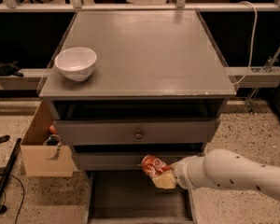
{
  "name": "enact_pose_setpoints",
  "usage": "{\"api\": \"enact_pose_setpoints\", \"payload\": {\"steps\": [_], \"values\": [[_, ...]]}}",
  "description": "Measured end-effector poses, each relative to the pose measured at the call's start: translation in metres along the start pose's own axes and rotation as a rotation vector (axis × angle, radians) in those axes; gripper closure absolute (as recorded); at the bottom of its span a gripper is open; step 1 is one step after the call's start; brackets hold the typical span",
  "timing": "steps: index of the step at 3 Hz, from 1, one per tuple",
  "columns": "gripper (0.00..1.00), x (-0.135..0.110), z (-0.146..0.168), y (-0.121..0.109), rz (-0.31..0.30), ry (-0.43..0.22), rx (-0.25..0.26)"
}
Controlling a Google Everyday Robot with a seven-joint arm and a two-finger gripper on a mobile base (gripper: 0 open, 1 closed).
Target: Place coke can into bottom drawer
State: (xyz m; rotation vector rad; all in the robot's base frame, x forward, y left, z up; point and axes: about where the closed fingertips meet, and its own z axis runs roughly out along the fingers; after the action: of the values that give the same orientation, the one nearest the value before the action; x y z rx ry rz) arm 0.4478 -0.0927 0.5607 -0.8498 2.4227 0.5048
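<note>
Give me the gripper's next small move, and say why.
Probably lower it straight down. The gripper holds the coke can tilted, in the air by the middle drawer front, over the open bottom drawer, whose dark floor lies bare below it.

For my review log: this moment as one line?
gripper: shut on can | can: tilted, above open drawer | bowl: on cabinet top
</note>
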Motion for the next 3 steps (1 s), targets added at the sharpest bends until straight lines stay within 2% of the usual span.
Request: {"api": "enact_pose_setpoints", "payload": {"steps": [1, 2, 3], "values": [[1.00, 0.023, 0.012, -0.029, -0.094, 0.038, -0.007], [1.00, 0.049, 0.037, -0.061, -0.137, 0.071, -0.025], [1.00, 0.049, 0.044, -0.061, -0.141, 0.081, -0.028]]}}
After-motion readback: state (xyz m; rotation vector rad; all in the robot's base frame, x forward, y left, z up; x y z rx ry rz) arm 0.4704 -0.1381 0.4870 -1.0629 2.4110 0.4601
